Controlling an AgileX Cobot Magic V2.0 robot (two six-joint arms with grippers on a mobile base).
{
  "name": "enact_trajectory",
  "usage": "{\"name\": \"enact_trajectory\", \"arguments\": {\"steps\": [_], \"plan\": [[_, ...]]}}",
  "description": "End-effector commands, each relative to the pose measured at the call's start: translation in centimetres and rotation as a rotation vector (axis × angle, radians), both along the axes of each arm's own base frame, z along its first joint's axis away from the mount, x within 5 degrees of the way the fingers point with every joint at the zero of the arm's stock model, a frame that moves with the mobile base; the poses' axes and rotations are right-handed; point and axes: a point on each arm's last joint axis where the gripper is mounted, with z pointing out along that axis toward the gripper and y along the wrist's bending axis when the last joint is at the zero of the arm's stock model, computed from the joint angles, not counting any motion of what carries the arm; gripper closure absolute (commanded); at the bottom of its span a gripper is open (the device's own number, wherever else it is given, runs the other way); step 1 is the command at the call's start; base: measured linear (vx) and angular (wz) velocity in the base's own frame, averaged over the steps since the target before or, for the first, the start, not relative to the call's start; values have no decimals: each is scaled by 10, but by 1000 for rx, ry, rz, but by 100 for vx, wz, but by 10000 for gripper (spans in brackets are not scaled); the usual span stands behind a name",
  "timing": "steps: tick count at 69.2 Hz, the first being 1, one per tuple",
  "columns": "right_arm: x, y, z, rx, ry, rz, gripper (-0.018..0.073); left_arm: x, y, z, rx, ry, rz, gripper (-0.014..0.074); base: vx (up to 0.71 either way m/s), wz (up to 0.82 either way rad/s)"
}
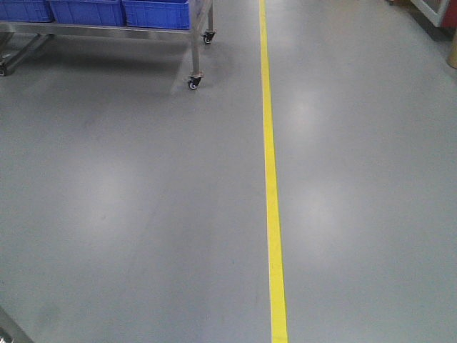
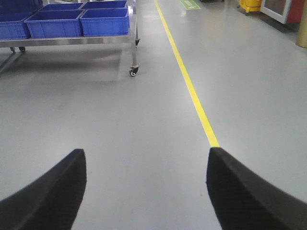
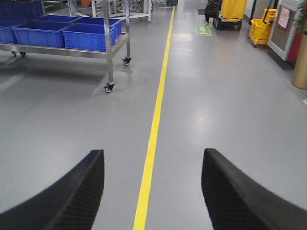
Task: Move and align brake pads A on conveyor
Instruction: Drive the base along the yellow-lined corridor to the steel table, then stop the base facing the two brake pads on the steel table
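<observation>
The brake pads A and the conveyor are out of view in all three views. My left gripper (image 2: 146,160) is open, its two black fingers spread wide over bare grey floor with nothing between them. My right gripper (image 3: 152,160) is open too, and nothing sits between its fingers; the yellow floor line (image 3: 153,129) runs through the gap far below. Neither gripper shows in the front view.
A steel rack on castors (image 1: 195,75) holding blue bins (image 1: 153,13) stands at the far left. The rack (image 3: 111,67) also shows in both wrist views. The yellow floor line (image 1: 271,179) crosses the grey floor. Yellow mop buckets (image 3: 261,29) stand far right.
</observation>
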Motion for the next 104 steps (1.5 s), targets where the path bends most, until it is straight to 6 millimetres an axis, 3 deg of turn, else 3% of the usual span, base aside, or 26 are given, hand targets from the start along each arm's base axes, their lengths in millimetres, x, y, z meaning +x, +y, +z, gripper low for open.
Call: {"name": "enact_trajectory", "arguments": {"steps": [1,28,104], "plan": [[1,-1,15,-8,-94,-14,125,2,-1,13,-16,-79,-10,83,55,15],[1,-1,15,-8,-94,-14,125,2,-1,13,-16,-79,-10,83,48,39],[1,-1,15,-8,-92,-14,125,2,-1,13,-16,-79,-10,83,27,97]]}}
